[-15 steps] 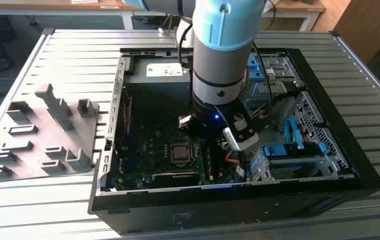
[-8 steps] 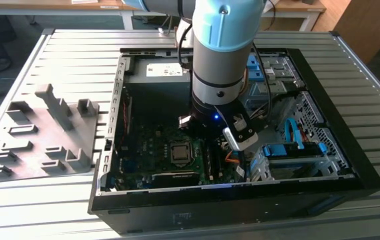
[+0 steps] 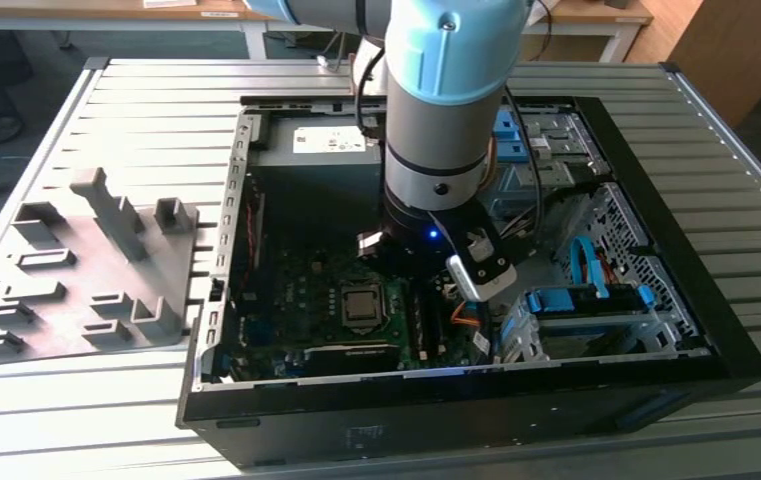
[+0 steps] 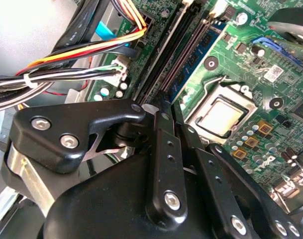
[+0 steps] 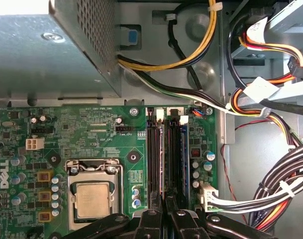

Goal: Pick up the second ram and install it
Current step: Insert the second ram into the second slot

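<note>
Second wrist view looks over the back of the gripper [image 4: 169,119]: its two fingers are drawn close together, clenched on a thin edge that lines up with the long memory slots ahead of them. I take that edge to be the ram [image 5: 169,159], which in the first wrist view stands edge-on in a slot [image 5: 152,159] row's middle position, running away from the fingertips toward the white latches [image 5: 169,115] at the far end. How deep it sits cannot be told from here.

On the cable side, a blue-green strip [image 5: 184,159] sits two slots over, with an empty slot between. On the other side lies the CPU [image 5: 93,199], well clear. The cables [image 5: 270,184] hang near but apart from the slots. Beyond the latches sits the grey supply box [image 5: 51,55]. In the exterior view the arm reaches straight down into the open case [image 3: 700,300].

Doing this well, in my judgement, means keeping the ram upright and parallel to its slot, so that it does not lean to one side. Pressure should go straight down and evenly along its length, not at one end. A tilt could jam a corner or strain the board. The grip should stay firm enough that the ram does not slide between the fingers.
</note>
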`<action>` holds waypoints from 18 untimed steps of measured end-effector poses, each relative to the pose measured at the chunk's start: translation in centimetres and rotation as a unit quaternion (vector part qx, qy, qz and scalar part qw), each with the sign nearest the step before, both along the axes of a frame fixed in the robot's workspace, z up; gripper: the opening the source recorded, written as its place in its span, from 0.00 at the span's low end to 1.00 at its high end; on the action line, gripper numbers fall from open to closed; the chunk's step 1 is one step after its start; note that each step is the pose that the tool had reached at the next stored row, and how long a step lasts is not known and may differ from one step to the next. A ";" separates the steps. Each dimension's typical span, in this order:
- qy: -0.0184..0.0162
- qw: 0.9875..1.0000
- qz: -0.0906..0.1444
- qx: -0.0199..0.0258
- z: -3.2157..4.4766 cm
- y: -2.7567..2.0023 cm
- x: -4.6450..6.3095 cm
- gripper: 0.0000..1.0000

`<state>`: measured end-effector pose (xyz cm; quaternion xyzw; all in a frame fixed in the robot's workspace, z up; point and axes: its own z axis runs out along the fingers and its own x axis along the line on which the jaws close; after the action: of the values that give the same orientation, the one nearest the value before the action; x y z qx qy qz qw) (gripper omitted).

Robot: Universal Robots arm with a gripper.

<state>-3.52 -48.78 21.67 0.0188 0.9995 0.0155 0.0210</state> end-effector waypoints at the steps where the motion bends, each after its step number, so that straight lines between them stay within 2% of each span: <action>1: 0.000 1.000 0.000 0.000 -0.03 0.02 0.0 0.14; 18: -0.001 1.000 0.000 -0.002 -0.17 0.09 -0.1 0.14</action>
<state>-3.64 -48.69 21.49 0.0183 0.9995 0.0135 0.0217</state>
